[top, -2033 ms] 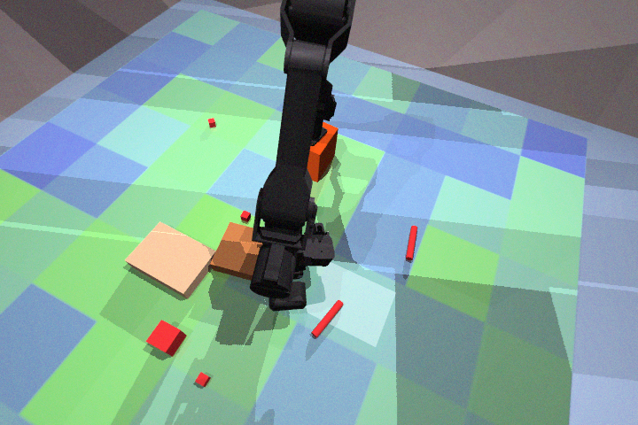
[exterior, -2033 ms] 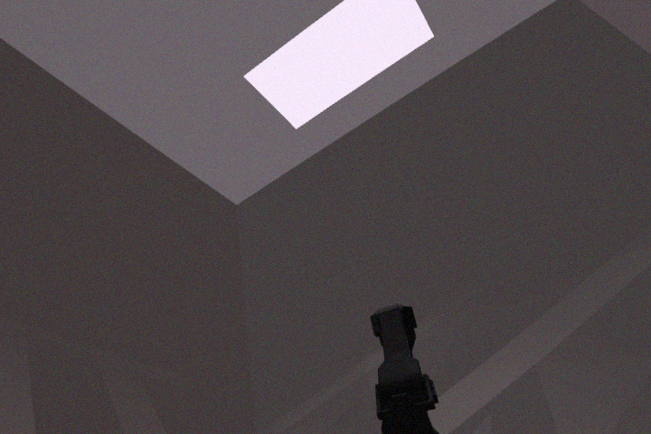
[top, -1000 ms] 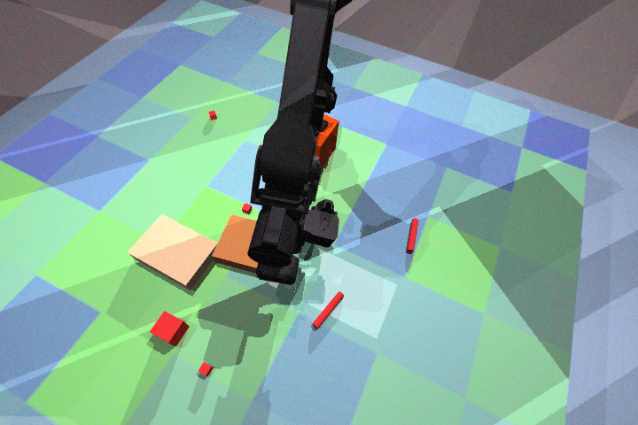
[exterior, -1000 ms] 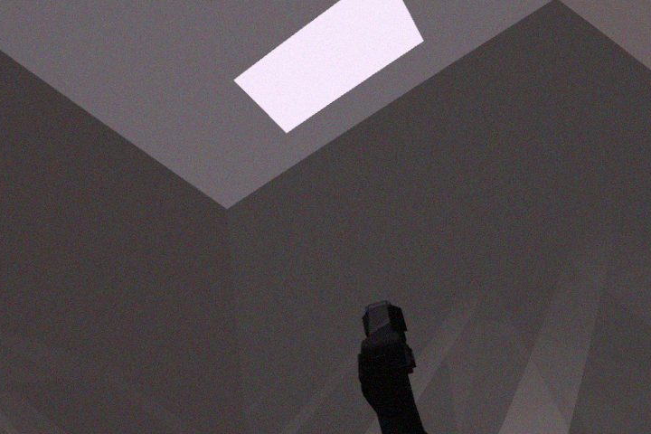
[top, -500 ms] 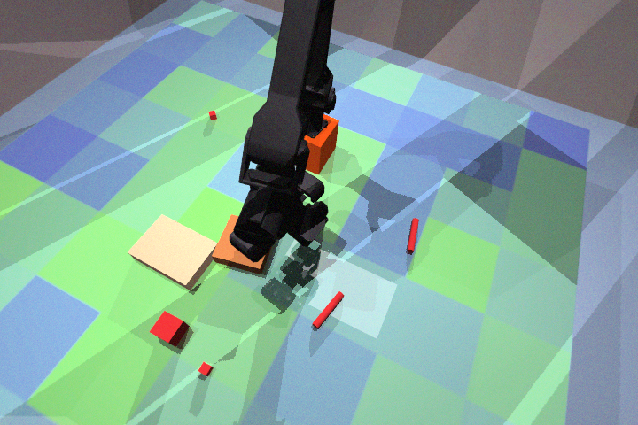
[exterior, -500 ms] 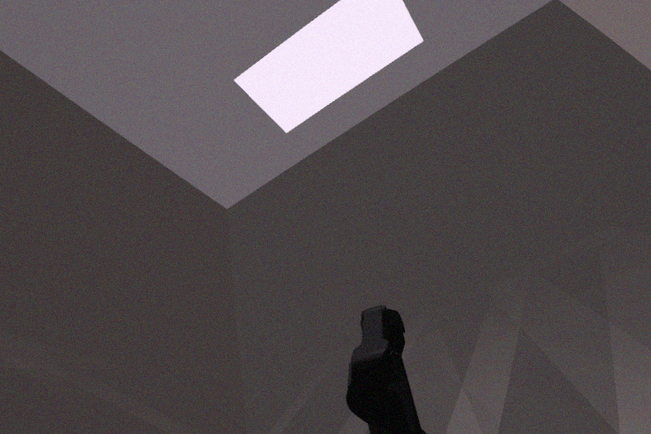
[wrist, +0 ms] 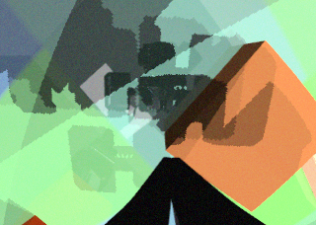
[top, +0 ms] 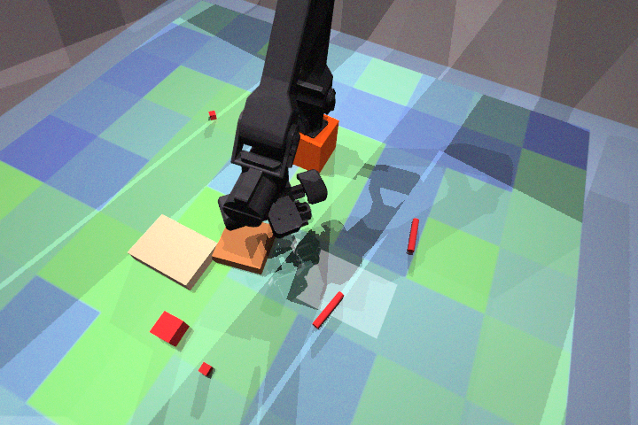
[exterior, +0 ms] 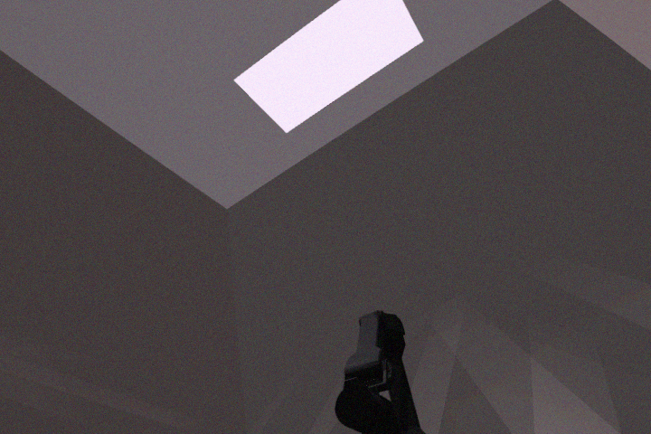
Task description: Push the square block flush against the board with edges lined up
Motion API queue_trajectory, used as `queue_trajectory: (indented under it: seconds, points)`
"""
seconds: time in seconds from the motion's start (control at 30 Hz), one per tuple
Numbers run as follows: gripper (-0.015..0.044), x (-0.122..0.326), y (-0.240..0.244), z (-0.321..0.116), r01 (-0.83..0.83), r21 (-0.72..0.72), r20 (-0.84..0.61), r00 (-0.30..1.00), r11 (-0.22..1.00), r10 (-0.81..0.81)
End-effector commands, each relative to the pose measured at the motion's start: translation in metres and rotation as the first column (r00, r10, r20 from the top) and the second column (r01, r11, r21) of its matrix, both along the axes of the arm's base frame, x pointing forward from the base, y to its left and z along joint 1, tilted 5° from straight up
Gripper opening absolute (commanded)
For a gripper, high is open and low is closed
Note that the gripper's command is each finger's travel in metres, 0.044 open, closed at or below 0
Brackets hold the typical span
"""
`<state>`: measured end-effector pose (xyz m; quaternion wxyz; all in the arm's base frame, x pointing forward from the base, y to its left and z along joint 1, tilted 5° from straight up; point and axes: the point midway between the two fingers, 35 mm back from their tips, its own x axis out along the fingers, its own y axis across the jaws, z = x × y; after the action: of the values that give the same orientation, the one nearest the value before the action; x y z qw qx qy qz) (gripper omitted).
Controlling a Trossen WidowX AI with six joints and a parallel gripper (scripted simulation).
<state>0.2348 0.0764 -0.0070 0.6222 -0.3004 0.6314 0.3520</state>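
Observation:
The orange square block (top: pixel 239 251) (wrist: pixel 257 140) lies flat on the floor. Its left side lies against, or very close to, the right side of the pale beige board (top: pixel 172 248). I cannot tell whether their edges are even. My gripper (top: pixel 285 227) (wrist: pixel 170 165) is shut and empty. It is raised above the floor near the block's back right corner, not touching it. The arm hides the block's back edge in the top view. The exterior view shows only part of the arm (exterior: pixel 374 368) against dark walls.
A tall orange-red cube (top: pixel 320 142) stands behind the arm. A red cube (top: pixel 169 328) and a small red cube (top: pixel 206 369) lie in front of the board. Another small one (top: pixel 212 114) lies far back left. Two red sticks (top: pixel 412 235) (top: pixel 328 309) lie to the right.

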Motion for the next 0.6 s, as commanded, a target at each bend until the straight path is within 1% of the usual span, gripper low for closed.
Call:
queue_trajectory:
  seconds: [0.0, 0.2, 0.43, 0.57]
  points:
    - [0.0, -0.008, -0.008, -0.001, 0.153, -0.012, -0.009, 0.988, 0.988, -0.153]
    - [0.0, -0.016, -0.017, -0.003, 0.35, -0.024, -0.018, 0.936, 0.936, -0.351]
    - [0.0, -0.027, -0.027, -0.004, 0.561, -0.04, -0.025, 0.827, 0.827, -0.562]
    - [0.0, -0.029, -0.03, -0.005, 0.602, -0.044, -0.026, 0.797, 0.798, -0.603]
